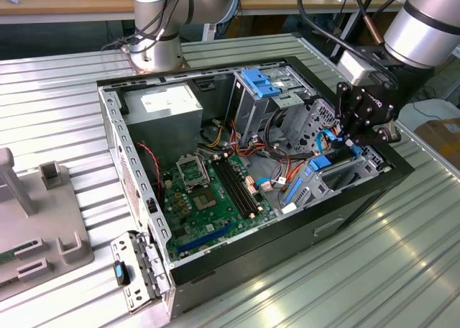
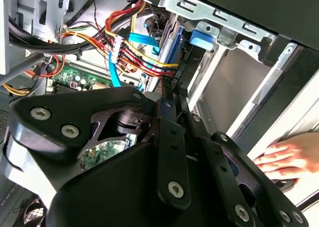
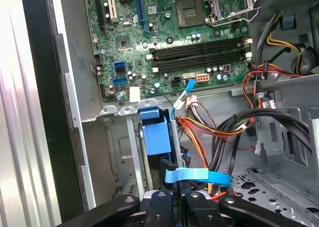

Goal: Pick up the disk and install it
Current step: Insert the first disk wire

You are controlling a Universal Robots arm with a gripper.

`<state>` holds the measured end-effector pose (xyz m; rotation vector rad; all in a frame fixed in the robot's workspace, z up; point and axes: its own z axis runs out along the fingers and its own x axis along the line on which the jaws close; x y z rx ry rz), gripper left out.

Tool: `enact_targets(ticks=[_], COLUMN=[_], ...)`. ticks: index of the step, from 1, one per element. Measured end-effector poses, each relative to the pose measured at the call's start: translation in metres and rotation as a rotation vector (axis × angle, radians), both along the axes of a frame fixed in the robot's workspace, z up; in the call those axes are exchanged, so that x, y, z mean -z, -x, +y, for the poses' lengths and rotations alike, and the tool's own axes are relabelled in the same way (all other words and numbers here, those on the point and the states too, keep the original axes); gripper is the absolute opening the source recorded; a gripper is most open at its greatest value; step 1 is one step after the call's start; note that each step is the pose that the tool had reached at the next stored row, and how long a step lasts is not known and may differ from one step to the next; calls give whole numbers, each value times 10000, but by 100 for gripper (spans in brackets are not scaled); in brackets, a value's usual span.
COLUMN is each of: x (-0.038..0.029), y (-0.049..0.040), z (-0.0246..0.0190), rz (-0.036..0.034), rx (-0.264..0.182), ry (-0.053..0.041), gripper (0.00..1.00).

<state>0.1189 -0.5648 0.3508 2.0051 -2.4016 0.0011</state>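
The disk (image 3: 155,137), showing its blue bracket, is standing on edge inside the drive bay of the open computer case (image 1: 115,134), beside the bundled cables (image 3: 199,130). The gripper (image 1: 365,130) is hanging right above it, fingers drawn narrowly together at the disk's upper edge, seemingly gripping it. I'd judge the pickup done and the seating underway. A person's hand (image 2: 281,158) is resting by the case.
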Motion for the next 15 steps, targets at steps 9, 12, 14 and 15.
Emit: enact_targets(ticks=[9,12,14,15], x=[3,4,4,4], y=[-9,-16,-16,-16], z=[16,17,16,16], rz=[1,1,1,1], rx=[0,1,1,2], ry=[4,3,4,4], gripper=[16,16,16,16])
